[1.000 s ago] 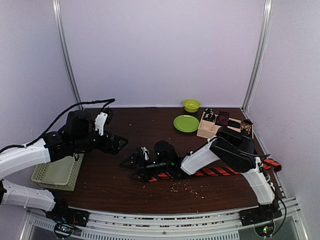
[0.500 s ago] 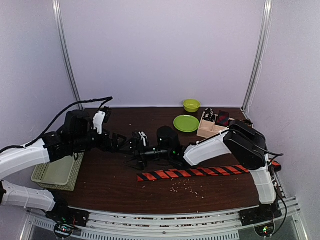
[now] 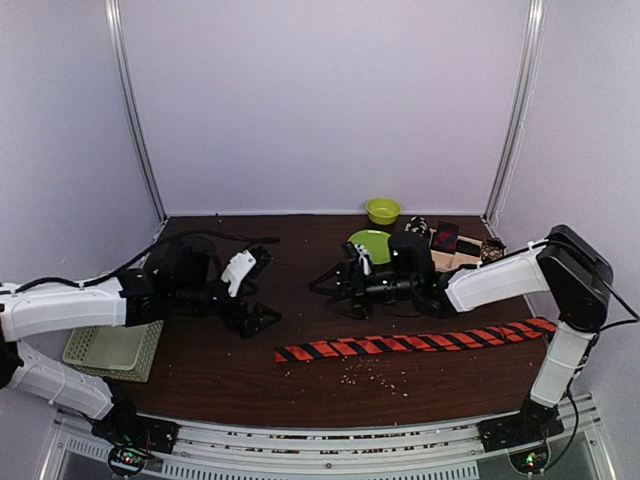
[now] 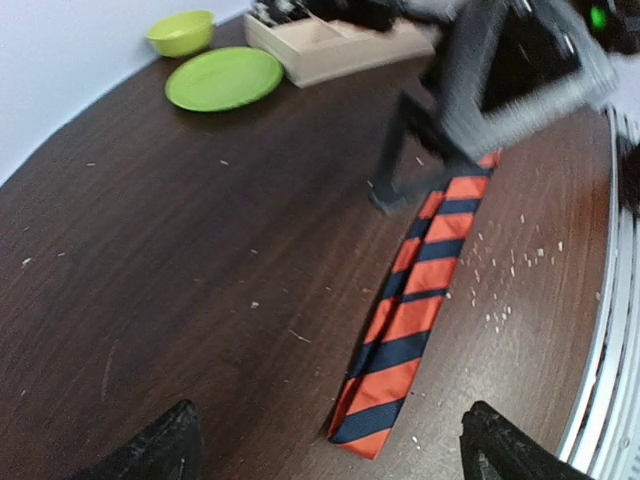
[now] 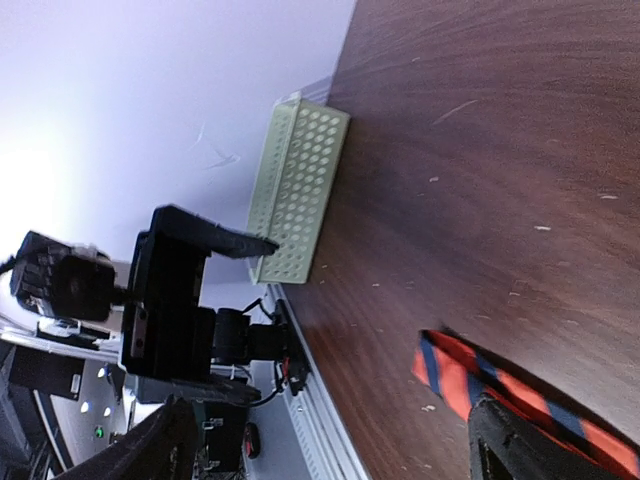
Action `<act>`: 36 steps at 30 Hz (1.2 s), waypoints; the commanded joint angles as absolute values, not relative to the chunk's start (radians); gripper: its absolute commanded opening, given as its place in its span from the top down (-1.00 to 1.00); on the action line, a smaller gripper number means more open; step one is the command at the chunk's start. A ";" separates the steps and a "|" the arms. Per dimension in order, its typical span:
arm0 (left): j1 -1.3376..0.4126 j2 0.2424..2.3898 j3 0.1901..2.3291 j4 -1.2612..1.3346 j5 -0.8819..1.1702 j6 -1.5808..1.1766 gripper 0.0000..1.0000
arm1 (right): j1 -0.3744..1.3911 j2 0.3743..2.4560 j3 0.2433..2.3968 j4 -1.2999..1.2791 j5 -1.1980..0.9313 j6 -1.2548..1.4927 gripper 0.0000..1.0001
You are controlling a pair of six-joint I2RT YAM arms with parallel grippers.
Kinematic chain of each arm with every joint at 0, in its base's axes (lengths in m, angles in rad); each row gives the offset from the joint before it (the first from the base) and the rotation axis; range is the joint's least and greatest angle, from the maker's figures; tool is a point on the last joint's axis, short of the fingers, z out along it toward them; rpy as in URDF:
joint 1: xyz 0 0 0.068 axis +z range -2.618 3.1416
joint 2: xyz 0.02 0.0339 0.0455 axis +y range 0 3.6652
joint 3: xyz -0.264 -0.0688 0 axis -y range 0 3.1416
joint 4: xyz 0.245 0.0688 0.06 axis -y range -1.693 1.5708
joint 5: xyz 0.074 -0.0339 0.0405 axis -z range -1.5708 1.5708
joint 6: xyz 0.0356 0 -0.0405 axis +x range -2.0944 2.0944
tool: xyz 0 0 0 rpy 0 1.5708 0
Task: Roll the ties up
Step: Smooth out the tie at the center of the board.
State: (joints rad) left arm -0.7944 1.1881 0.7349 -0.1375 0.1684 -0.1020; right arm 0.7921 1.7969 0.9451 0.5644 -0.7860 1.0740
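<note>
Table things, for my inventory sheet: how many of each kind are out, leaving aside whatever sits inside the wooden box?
Tie: 1
Plate: 1
Bowl: 1
Basket: 1
Box: 1
Total: 5

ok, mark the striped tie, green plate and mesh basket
striped tie (image 3: pixel 412 344), top external view, middle of its length
green plate (image 4: pixel 224 78), left wrist view, centre of its face
mesh basket (image 5: pixel 298 190), right wrist view, perforated side wall
</note>
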 commanded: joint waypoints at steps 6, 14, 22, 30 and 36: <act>-0.979 1.762 1.133 -0.241 0.204 0.240 -0.77 | 0.590 1.549 0.805 0.040 -0.729 0.599 -0.88; -1.000 1.954 1.253 -0.168 0.284 0.277 -0.72 | 0.467 1.469 0.741 -0.039 -0.740 0.522 -0.87; -1.029 2.071 1.333 -0.196 0.284 0.352 -0.60 | 0.396 1.437 0.695 -0.022 -0.744 0.529 -0.86; -1.013 2.104 1.313 -0.205 0.312 0.370 0.20 | 0.396 1.421 0.655 -0.001 -0.744 0.548 -0.85; -1.002 2.106 1.302 -0.260 0.332 0.402 0.46 | 0.397 1.418 0.628 0.018 -0.754 0.548 -0.84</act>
